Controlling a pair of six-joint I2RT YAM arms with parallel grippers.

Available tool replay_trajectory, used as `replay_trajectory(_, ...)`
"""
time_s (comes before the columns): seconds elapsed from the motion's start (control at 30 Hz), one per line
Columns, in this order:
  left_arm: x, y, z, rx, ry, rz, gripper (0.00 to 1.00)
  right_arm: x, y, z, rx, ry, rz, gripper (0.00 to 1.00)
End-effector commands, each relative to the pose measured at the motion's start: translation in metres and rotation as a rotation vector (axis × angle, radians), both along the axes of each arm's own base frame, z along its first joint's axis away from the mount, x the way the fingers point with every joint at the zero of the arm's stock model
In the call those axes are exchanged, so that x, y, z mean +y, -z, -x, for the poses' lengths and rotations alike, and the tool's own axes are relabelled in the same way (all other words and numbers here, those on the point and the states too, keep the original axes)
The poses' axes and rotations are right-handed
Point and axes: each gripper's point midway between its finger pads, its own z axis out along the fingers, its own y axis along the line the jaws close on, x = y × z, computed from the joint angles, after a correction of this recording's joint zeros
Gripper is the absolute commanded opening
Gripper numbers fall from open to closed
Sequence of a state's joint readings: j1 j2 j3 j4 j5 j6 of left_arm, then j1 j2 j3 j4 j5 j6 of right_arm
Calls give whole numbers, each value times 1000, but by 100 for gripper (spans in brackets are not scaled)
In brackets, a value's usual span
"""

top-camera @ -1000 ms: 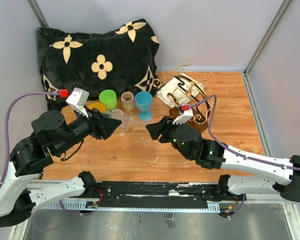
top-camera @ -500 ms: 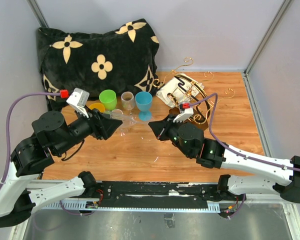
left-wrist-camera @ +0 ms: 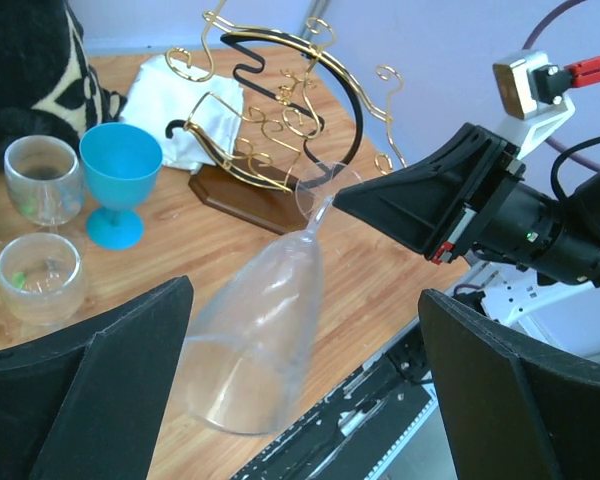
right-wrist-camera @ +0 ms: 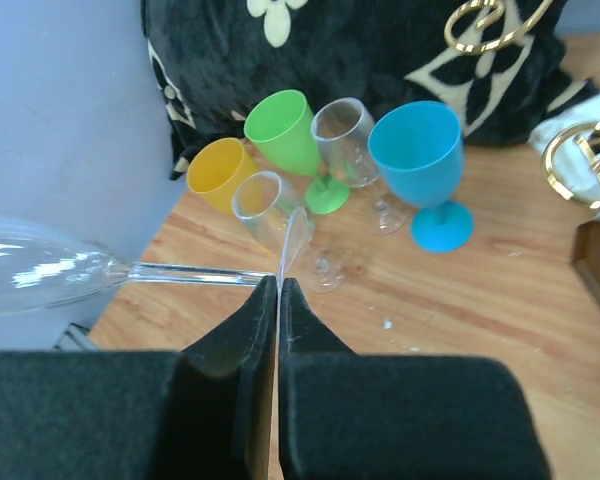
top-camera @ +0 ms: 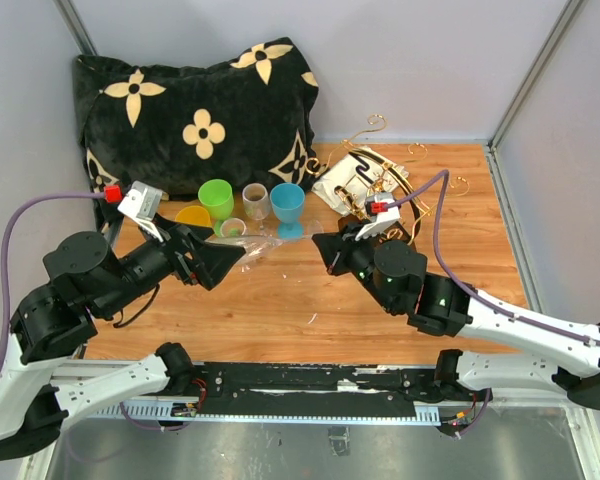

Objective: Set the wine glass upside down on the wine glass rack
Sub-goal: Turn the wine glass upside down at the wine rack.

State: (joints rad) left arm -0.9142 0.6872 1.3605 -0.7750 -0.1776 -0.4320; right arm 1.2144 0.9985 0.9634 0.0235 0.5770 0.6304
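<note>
Looking through the left wrist camera, you get the wine glass point(left-wrist-camera: 252, 340) whole: clear, long-bowled and slim-stemmed. It lies on a slant in front of the rack point(left-wrist-camera: 280, 150), mouth low and foot high, and it is not on the rack. Your left gripper point(left-wrist-camera: 305, 292) stands wide open, a finger on either side of the bowl without clamping it.

The right wrist camera shows you the grip itself. Your right gripper point(right-wrist-camera: 279, 290) is pinched tight on the rim of the glass's foot, and the stem runs off sideways.

All three views take in the black flowered pillow point(top-camera: 195, 110) left of the rack. The rack is gold wire with curled ends, a black oval ring and a dark wooden base. A white cloth point(left-wrist-camera: 185, 105) lies just beside the rack, and a blue cup point(right-wrist-camera: 417, 150), a green cup point(right-wrist-camera: 285, 130) and a yellow cup point(right-wrist-camera: 218, 175) stand to its left.
</note>
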Motion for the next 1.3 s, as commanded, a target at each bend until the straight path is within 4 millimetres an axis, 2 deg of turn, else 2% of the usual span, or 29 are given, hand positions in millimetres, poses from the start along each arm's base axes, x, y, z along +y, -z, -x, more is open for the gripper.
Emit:
replay_trajectory(0.0, -2, -15, 5, -43, 32, 28, 100, -24, -12, -12, -172, 18, 286, 1)
replay_trajectory(0.1, 2, -14, 5, -49, 21, 13, 100, -29, -10, -12, -272, -40, 476, 0)
replay_trajectory(0.2, 6, -14, 6, -62, 20, -4, 100, -34, -8, -9, -369, -98, 594, 0)
replay_trajectory(0.33, 11, -14, 6, -88, 13, -16, 100, -40, -10, -3, -521, -166, 673, 0)
replay_trajectory(0.4, 11, -12, 4, -102, 7, -35, 100, -37, -12, 8, -589, -238, 671, 1)
replay_trajectory(0.47, 9, -8, 1, -113, 8, -51, 100, -36, -13, 17, -635, -309, 689, 1)
replay_trajectory(0.6, -1, -3, -2, -173, 46, -70, 99, -42, -11, 23, -678, -366, 768, 1)
replay_trajectory(0.83, -14, -5, -6, -385, 96, -84, 96, -36, -14, 36, -779, -483, 827, 0)
replay_trajectory(1.03, -24, -15, 11, -676, 204, -82, 95, -27, -23, 50, -843, -586, 813, 1)
replay_trajectory(1.17, -38, -2, 34, -885, 370, -185, 86, -21, -31, 68, -917, -675, 768, 1)
replay_trajectory(1.27, -45, 5, 41, -978, 437, -236, 78, -17, -36, 76, -975, -711, 743, 0)
